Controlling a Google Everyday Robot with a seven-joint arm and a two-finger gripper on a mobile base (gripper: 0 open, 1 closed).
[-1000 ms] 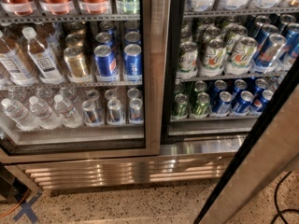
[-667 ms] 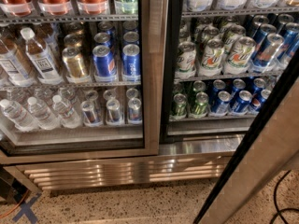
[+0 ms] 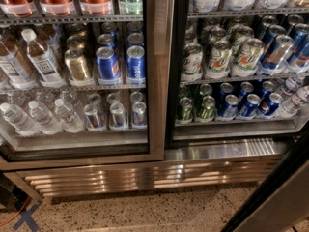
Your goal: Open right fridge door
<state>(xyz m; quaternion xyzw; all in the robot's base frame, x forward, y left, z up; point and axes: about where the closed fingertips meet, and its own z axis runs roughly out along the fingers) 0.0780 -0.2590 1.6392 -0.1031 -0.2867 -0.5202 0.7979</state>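
The right fridge door [image 3: 282,202] stands swung open. Only its lower part shows, as a slanted steel frame with a black inner edge across the bottom right corner. Behind it the right compartment lies uncovered, with green and white soda cans [image 3: 219,57] and blue cans [image 3: 251,104] on its shelves. The left door [image 3: 157,71] is closed, and water bottles [image 3: 41,115] and gold and blue cans [image 3: 106,62] show through its glass. The gripper is not in view.
A steel louvred kick panel [image 3: 145,175] runs along the fridge base above a speckled floor [image 3: 145,211]. A blue tape cross [image 3: 26,217] and an orange cable [image 3: 10,217] lie on the floor at the bottom left, beside a dark object [image 3: 7,195].
The open right door's edge has swung further to the right and now covers less of the right compartment. The fridge and its contents have not moved.
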